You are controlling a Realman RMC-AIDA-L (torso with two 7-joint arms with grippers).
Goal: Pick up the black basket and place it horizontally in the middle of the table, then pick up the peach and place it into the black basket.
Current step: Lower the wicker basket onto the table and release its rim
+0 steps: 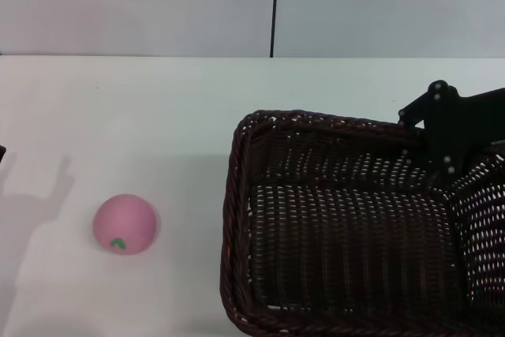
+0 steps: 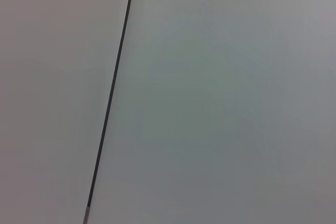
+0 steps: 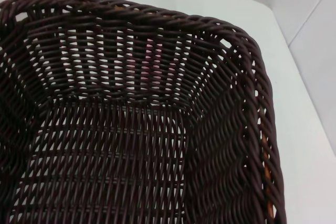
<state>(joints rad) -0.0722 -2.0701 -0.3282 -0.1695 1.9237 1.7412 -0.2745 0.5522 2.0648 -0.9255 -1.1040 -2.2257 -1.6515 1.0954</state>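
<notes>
The black basket (image 1: 347,226) is a large dark woven basket at the right front of the white table (image 1: 158,108), its open side up and its front edge cut off by the picture. My right gripper (image 1: 447,151) is at the basket's far right corner, over the braided rim. The right wrist view looks into the basket (image 3: 121,145), which holds nothing. The peach (image 1: 125,224), a pink ball with a green leaf mark, lies on the table to the left of the basket, apart from it. It shows as a pink patch through the weave in the right wrist view (image 3: 153,51). My left gripper is out of view.
A grey wall with a dark vertical seam (image 1: 274,5) rises behind the table's far edge; the left wrist view shows only this wall and seam (image 2: 113,93). An arm's shadow (image 1: 35,203) falls on the table at the far left.
</notes>
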